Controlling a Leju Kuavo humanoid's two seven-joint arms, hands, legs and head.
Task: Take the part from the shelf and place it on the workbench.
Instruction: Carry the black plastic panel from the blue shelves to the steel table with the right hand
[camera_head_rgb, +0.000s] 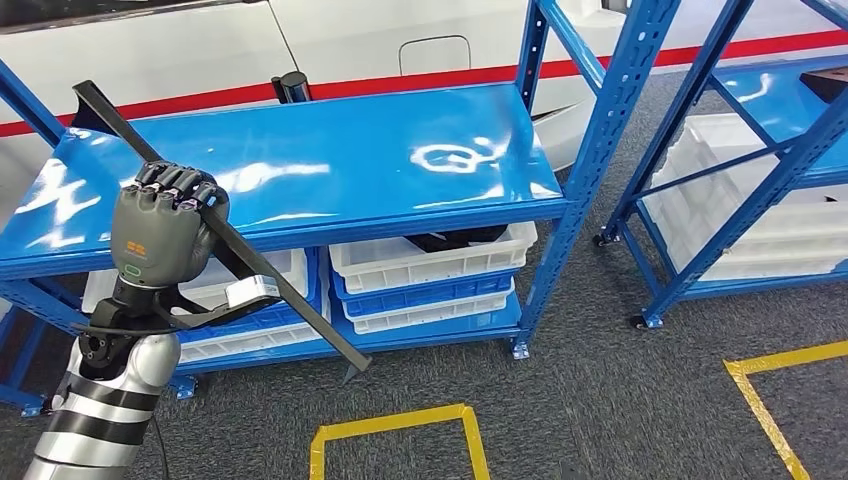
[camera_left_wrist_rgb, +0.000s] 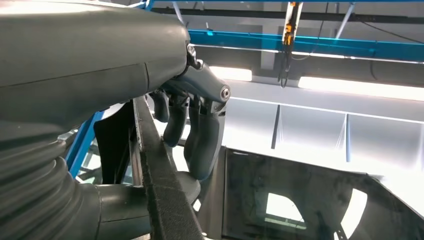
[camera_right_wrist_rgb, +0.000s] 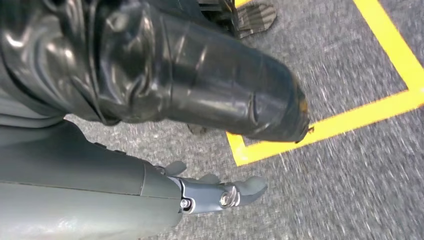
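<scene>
Robot hand (camera_right_wrist_rgb: 220, 192) empty over carpet (camera_right_wrist_rgb: 350, 190) w/ yellow tape (camera_right_wrist_rgb: 350, 119).

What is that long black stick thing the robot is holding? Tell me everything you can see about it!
The long black part is a thin, flat strip, dark and matte, like plastic or rubber. It slants from above the blue shelf down toward the grey carpet. A white wrist camera sits near its middle, on a black bracket from the robot's own wrist. The left hand grips it with fingers curled around it. In the left wrist view its edge looks rough and fuzzy.
</scene>
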